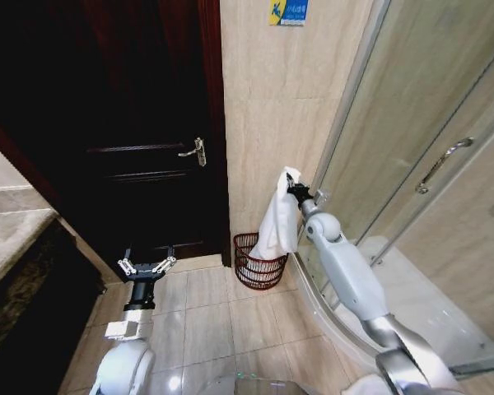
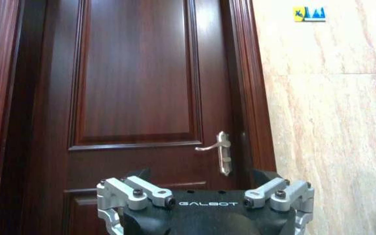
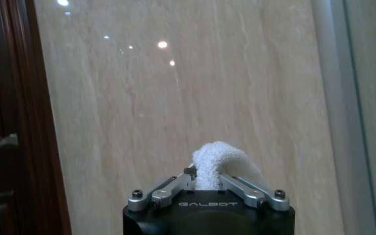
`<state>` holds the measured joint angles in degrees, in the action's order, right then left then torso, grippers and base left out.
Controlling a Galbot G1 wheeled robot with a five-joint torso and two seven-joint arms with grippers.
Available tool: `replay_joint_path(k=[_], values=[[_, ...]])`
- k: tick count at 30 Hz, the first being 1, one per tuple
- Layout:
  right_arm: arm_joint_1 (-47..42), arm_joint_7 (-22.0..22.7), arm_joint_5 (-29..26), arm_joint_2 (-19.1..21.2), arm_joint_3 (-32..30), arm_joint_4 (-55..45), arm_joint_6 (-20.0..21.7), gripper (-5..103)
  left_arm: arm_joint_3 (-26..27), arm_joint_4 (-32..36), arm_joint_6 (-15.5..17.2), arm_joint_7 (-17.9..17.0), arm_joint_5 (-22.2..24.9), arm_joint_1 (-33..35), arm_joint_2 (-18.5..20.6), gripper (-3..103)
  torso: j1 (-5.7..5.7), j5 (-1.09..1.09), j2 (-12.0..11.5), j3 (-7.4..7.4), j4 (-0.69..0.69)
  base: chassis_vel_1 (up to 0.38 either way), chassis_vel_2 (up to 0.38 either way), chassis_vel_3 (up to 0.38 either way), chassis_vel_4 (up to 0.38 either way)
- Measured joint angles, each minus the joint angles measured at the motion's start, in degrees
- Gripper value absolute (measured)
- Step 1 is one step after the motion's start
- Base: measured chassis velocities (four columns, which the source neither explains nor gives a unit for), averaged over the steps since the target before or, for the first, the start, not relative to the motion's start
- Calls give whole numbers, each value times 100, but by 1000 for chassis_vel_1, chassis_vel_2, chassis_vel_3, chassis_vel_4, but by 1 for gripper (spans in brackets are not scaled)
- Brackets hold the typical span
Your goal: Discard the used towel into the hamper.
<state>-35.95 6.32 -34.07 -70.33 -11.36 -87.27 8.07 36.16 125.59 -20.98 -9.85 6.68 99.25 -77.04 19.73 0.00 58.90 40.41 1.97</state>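
Right gripper (image 1: 294, 188) raised near the tiled wall, fingers pinched on the top fold of a white terry cloth towel (image 1: 278, 220); wrist view shows the towel bunched up between the closed fingers (image 3: 175, 186). Towel hangs long axis vertical, lower end dangling just over the rim of the small reddish-brown open-weave wire hamper (image 1: 259, 263) on the floor by the dark wooden door (image 1: 140, 123). Key relation: hamper sits at about 7 o'clock from the right gripper, nearly straight below, opening up; towel tail looks about level with the rim. Right arm far nearer. Left gripper (image 1: 146, 266) low at 9 o'clock of the hamper, well apart, fingers spread, holding nothing. Judged: release or slight lowering needed.
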Motion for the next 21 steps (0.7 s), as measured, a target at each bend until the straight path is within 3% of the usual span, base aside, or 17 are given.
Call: replay_joint_path(k=[9, 21], values=[[-450, -78, 75, -152, -155, -29, -103, 4, -11, -14, -41, 57, -14, 33, -6, 100, -86, 0, -189, -103, 0, 0, 0, 0, 0], [-1416, -50, 352, -159, -316, -919, -126, 4, -15, -40, -83, 81, -21, 37, -84, 100, -239, 0, -530, -290, 0, 0, 0, 0, 0]])
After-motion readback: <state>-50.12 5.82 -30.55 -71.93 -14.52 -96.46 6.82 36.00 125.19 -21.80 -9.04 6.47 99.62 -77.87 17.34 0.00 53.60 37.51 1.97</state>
